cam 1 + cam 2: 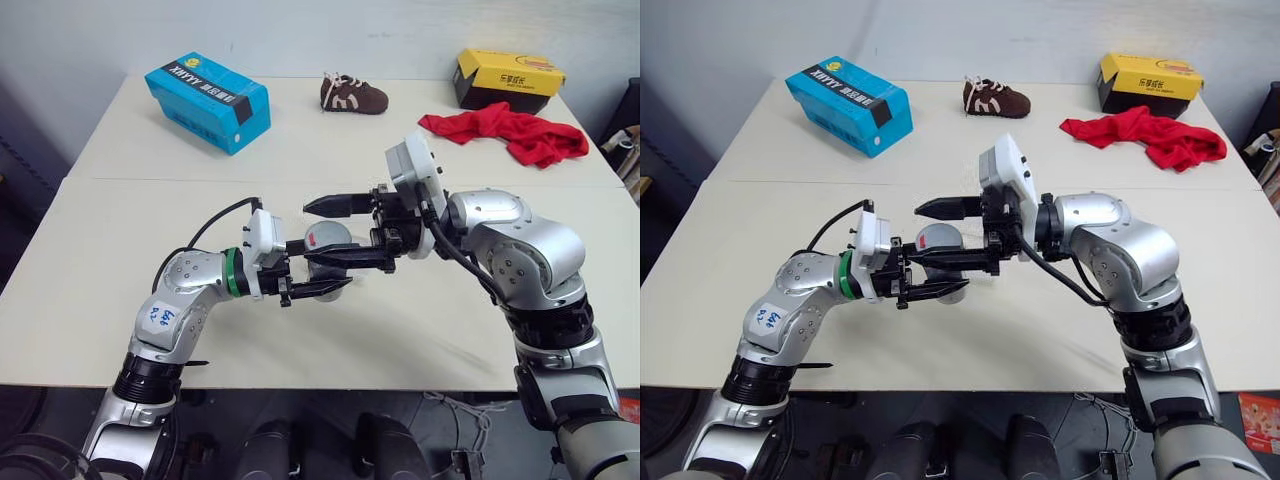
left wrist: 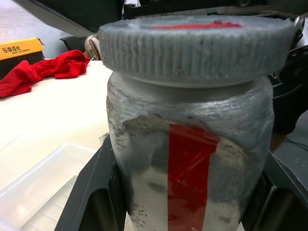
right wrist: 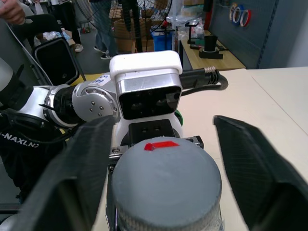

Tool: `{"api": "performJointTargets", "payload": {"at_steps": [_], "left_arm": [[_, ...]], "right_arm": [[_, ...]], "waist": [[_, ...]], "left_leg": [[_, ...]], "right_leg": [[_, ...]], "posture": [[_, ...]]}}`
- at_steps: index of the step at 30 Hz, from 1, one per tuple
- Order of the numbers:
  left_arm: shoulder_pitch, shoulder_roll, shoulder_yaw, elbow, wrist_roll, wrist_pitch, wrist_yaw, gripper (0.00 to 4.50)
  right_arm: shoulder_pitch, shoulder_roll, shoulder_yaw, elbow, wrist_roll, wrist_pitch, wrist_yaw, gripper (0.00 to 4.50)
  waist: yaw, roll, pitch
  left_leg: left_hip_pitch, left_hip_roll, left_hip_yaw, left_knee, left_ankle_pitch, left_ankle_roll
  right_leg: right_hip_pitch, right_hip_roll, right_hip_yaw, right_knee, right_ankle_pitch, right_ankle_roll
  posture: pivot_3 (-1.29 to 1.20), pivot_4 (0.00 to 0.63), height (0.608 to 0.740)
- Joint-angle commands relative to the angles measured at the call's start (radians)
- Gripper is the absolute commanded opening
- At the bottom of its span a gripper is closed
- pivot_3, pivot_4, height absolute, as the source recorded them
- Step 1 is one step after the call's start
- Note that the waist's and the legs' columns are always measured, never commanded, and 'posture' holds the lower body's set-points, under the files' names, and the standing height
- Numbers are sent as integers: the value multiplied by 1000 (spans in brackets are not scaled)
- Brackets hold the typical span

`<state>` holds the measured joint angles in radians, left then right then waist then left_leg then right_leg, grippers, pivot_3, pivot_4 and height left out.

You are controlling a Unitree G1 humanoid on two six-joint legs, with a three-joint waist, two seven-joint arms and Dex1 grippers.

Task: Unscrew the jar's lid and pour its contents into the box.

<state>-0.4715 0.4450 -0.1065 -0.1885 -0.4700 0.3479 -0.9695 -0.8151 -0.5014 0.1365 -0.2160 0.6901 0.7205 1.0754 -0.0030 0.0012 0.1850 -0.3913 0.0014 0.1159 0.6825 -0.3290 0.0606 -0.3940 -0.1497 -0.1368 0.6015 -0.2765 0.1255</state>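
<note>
**Q:** Two grippers in shot. Left one first?

**A:** My left gripper (image 1: 325, 268) is clamped on the jar (image 2: 192, 159), a finger on each side of the body. It points across toward my right and holds the jar upright above the table (image 1: 120, 250), in front of me.

**Q:** Jar details?

**A:** Clear plastic with a white label and a red stripe. I can't make out the contents through the label.

**Q:** Lid?

**A:** The lid (image 3: 166, 183) is on the jar. It's grey and ribbed, with a red mark on top.

**Q:** Right gripper?

**A:** My right gripper (image 1: 315, 230) comes in level from the other side with its fingers spread around the lid. The wrist view shows a gap between one finger and the lid rim, so it isn't gripping.

**Q:** Box?

**A:** The box (image 2: 33, 187) is a clear shallow tray. In the left wrist view it sits on the table just beside and below the jar.

**Q:** Far side of the table, left to right?

**A:** Blue cardboard box (image 1: 207, 100), brown shoe (image 1: 353, 94), red cloth (image 1: 505, 133), then the yellow-and-black shoebox (image 1: 508, 80) right behind the cloth. All of them are well apart from the jar.
</note>
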Motion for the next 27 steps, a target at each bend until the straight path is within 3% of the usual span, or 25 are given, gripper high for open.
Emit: {"api": "performJointTargets", "payload": {"at_steps": [1, 8, 13, 18, 20, 23, 27], "left_arm": [[-6, 0, 10, -45, -11, -15, -1, 2314], [-7, 5, 18, -42, -10, -15, -4, 2314], [-13, 6, 18, -35, -7, -16, -12, 2314], [-22, 11, 25, -30, -6, -18, -15, 2314], [-22, 16, 32, -29, -9, -17, -17, 2314], [-19, 21, 37, -27, -13, -12, -20, 2314], [-23, 18, 27, -21, -13, -8, -26, 2314]], "right_arm": [[-5, -12, 4, -6, -15, -26, 30, 2496], [10, 39, -66, 9, 58, -17, 2, 2496], [-1, 104, -211, 18, 316, 172, -119, 2496], [32, 72, -348, 26, 422, 220, -228, 2496], [64, 14, -360, 5, 386, 207, -214, 2496], [104, -71, -270, -67, 246, 120, -152, 2496], [112, -49, -189, -123, 157, 2, -122, 3408]], "waist": [[0, 0, 0], [0, 0, 0], [0, 0, 0], [2, 0, 0], [3, 0, 0], [1, 0, 0], [-7, 1, 0]], "left_leg": [[0, 0, 0, 0, 0, 0], [0, 0, 0, 0, 0, 0], [0, 0, 0, 0, 0, 0], [0, 0, -1, 0, 0, 0], [0, 0, -1, 0, 0, 0], [-1, 0, -1, -1, 0, 0], [0, 1, 3, -2, 0, -1]], "right_leg": [[0, 0, 0, 0, 0, 0], [0, 0, -1, 0, 0, 0], [0, 0, -1, 0, 0, 0], [0, -1, 1, 0, 0, 0], [0, -1, 1, 0, 0, 0], [0, -1, 1, -1, 0, 0], [-1, 1, 0, -1, 0, 0]], "posture": [[0, 150, 740], [0, 150, 740], [0, 150, 740], [0, 150, 740], [0, 150, 740], [0, 150, 740], [0, 150, 740]]}}
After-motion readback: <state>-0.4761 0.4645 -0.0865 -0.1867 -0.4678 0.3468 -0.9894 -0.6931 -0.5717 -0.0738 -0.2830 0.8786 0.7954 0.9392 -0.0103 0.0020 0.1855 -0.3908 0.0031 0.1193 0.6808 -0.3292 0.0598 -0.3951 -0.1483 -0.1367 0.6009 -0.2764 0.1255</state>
